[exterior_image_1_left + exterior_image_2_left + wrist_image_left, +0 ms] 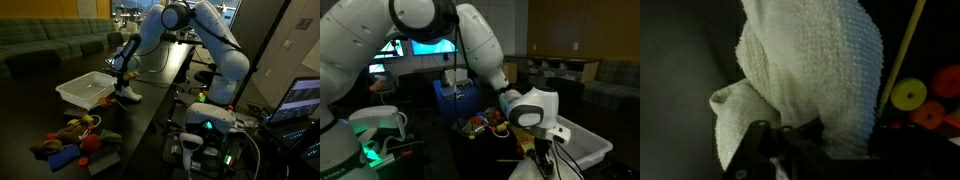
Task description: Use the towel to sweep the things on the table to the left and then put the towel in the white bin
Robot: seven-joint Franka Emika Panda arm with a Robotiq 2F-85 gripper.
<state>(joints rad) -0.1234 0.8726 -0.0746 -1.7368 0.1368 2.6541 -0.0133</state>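
Note:
My gripper [124, 76] is shut on the white towel [128, 95], which hangs bunched below it down to the dark table, just beside the white bin [84, 91]. In the wrist view the towel [812, 68] fills the middle of the frame, with the dark fingers [790, 145] closed on its lower part. A pile of small colourful toys [68, 138] lies on the table near the bin. Yellow and orange ones [910, 96] show at the right edge of the wrist view. In an exterior view the gripper [544, 150] hangs next to the bin [588, 146].
The table edge [150, 110] runs alongside the robot base [210, 120]. A couch [50, 45] stands behind the bin. A blue box [455, 100] and screens [420, 48] sit beyond the toys [485, 125].

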